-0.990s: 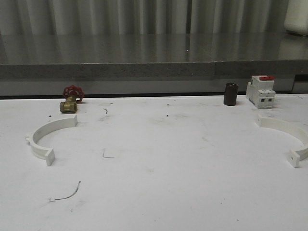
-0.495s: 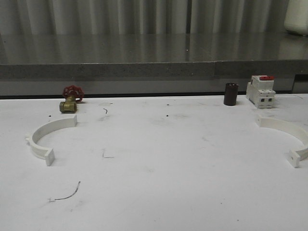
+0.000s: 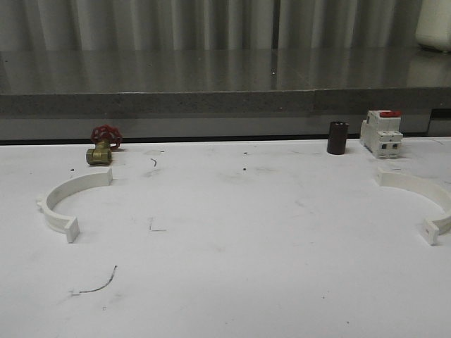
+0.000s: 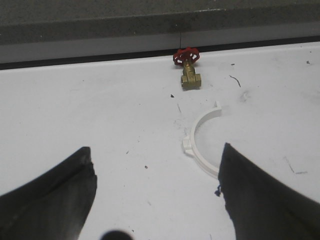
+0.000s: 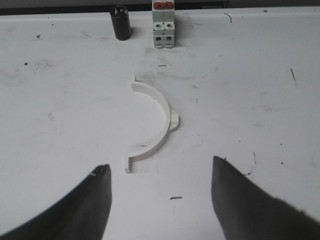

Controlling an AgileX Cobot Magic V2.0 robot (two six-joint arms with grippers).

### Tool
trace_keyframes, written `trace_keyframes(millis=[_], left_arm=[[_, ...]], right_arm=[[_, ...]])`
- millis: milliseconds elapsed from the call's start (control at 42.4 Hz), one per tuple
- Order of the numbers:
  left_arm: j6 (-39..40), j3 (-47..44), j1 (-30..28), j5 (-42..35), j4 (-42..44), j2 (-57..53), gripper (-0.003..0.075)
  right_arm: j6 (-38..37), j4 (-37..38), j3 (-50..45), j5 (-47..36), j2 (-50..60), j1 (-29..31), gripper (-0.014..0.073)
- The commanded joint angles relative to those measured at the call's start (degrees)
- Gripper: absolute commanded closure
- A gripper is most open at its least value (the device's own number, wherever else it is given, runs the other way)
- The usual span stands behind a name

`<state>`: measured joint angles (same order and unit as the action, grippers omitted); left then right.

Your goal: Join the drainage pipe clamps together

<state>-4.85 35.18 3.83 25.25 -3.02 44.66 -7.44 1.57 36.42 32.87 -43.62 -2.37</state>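
Two white half-ring drainage pipe clamps lie flat and far apart on the white table (image 3: 246, 246). The left clamp (image 3: 70, 187) sits near the table's left side, its opening toward the middle. The right clamp (image 3: 417, 184) lies at the right edge of the front view, opening toward the left. My left gripper (image 4: 156, 150) hangs open above bare table, with the left clamp (image 4: 199, 156) just ahead and partly behind one finger. My right gripper (image 5: 160, 164) is open too, and the right clamp (image 5: 166, 125) lies just ahead of its fingertips.
A brass valve with a red handwheel (image 3: 104, 146) stands behind the left clamp. A dark cylinder (image 3: 338, 137) and a white breaker with a red top (image 3: 382, 134) stand behind the right clamp. A grey ledge (image 3: 225, 104) runs along the table's back edge.
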Motion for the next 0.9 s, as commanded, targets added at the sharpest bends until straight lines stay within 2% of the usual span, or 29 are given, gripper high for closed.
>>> trace_keyframes(millis=[0,212,354,872], left_arm=[[0.1,4.7,1.1,0.3,-0.3,1.9,0.0190],[0.1,13.2,5.9,8.1,0.6,13.2,0.0203],[0.1,17.7,7.7,10.3,0.6,22.7,0.0228],[0.1,30.5,8.3,13.0,-1.5,50.8,0.0314]], right_arm=[[0.1,0.9,1.9,-3.1,-0.1,0.2,0.0105],[0.1,0.9,1.9,-3.1,-0.1,0.2,0.0105],[0.1,0.9,1.9,-3.2,-0.1,0.2,0.0105],[0.1,0.9,1.9,-3.1,-0.1,0.2,0.0105]])
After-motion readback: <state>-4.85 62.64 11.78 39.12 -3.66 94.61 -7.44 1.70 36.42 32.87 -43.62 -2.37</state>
